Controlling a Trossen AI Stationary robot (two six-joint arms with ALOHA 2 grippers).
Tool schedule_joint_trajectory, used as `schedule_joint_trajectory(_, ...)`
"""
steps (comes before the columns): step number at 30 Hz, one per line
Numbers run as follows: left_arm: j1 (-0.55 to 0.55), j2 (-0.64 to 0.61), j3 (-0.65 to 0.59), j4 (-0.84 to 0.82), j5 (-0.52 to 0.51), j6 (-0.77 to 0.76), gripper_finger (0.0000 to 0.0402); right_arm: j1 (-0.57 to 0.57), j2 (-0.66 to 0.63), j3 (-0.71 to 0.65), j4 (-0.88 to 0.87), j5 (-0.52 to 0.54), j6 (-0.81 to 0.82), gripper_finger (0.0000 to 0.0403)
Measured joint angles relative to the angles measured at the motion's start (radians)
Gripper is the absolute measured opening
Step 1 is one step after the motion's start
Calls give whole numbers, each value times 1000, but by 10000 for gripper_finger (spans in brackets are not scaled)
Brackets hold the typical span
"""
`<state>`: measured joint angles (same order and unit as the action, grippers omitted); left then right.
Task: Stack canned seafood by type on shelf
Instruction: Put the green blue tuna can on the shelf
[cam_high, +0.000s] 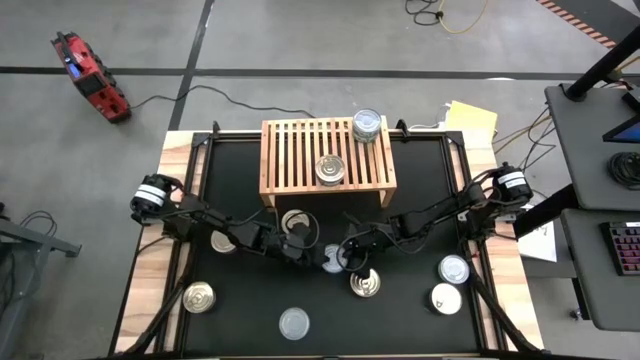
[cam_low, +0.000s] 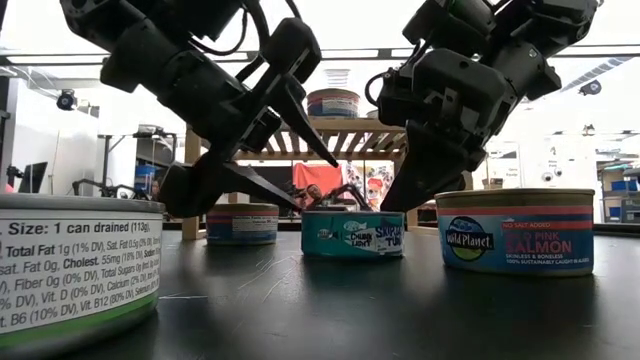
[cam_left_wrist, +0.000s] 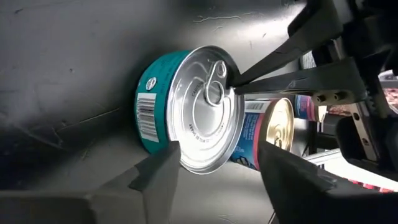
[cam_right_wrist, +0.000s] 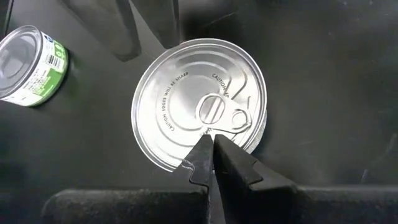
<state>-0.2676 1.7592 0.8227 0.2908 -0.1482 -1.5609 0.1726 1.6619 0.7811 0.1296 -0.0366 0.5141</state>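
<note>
Converging mid-frame in high view: left gripper (cam_high: 303, 243) and right gripper (cam_high: 345, 254), both low over black table (cam_high: 420, 180), just below shelf (cam_high: 300, 150). Between them, teal can (cam_high: 331, 257) w/ silver pull-tab lid, standing on the mat.

Left gripper: fingers (cam_left_wrist: 155, 171) spread, released, one each side of teal can (cam_left_wrist: 186, 112) in left wrist view; gap visible both sides, no clamp. In low view, left gripper (cam_low: 300, 175) splayed above and left of teal can (cam_low: 352, 233).

Right gripper: clenched, fingertips (cam_right_wrist: 211, 149) pressed together w/ nothing between, tips resting at pull tab on lid of teal can (cam_right_wrist: 199, 102). Same seen from left wrist view: shut tips of right gripper (cam_left_wrist: 239, 81) touching ring tab, upper right of lid. In low view, right gripper (cam_low: 405, 195) pointing down at right edge of can.

Shelf: light wood, slatted, upper centre of high view. Two cans up top: one at right rear corner (cam_high: 367, 125), one near front centre (cam_high: 330, 170). One more can (cam_high: 295, 222) just below shelf's front edge, beside left gripper.

Elsewhere on table, high view: gold-lid can (cam_high: 365, 284) below right gripper; two whitish-lid cans (cam_high: 454, 268), (cam_high: 446, 298) lower right; can (cam_high: 199, 297) lower left; can (cam_high: 294, 323) bottom centre; one (cam_high: 224, 241) half hidden under left arm.

Low view, right: salmon can (cam_low: 515, 232), pink-and-blue label. Green-label can (cam_right_wrist: 31, 62) upper left of right wrist view.
</note>
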Motion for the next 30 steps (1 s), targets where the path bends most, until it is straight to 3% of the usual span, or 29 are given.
schedule_joint_trajectory(9, 0, -1, 0, -99, 1, -61, 262, 1, 1, -2, -9, 34, -11, 12)
schedule_joint_trajectory(30, 2, 4, 0, -13, -27, -75, 297, 0, 2, -3, -7, 95, -18, 12)
